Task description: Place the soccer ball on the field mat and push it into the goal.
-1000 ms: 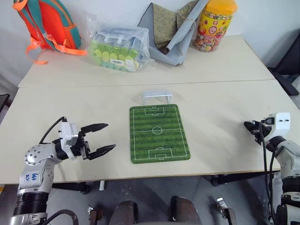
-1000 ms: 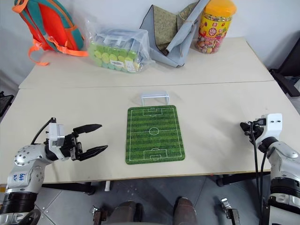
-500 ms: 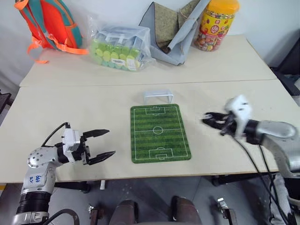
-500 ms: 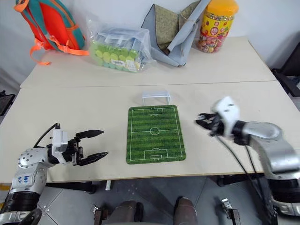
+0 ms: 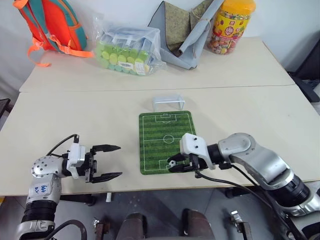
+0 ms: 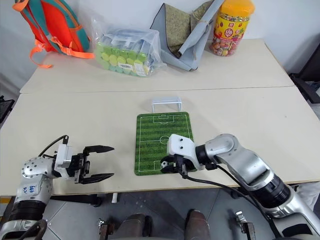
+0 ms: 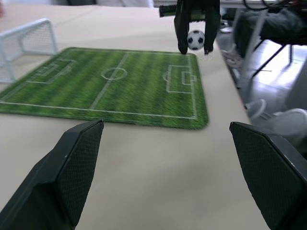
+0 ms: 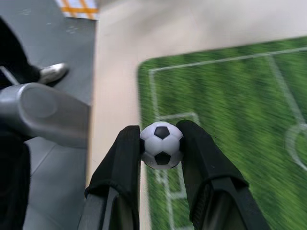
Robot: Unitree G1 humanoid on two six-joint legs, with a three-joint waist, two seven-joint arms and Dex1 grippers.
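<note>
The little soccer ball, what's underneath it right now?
Under the soccer ball, pinched in the right claw, is the near end of the green field mat. The claw covers the ball's sides.

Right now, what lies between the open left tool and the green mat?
Bare beige tabletop separates the left tool from the striped green field mat, seen from the head.

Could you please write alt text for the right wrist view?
The right tool grips the ball between its two black fingers, held above the near end of the mat. Beside the mat is bare table, with floor beyond its edge.
</note>
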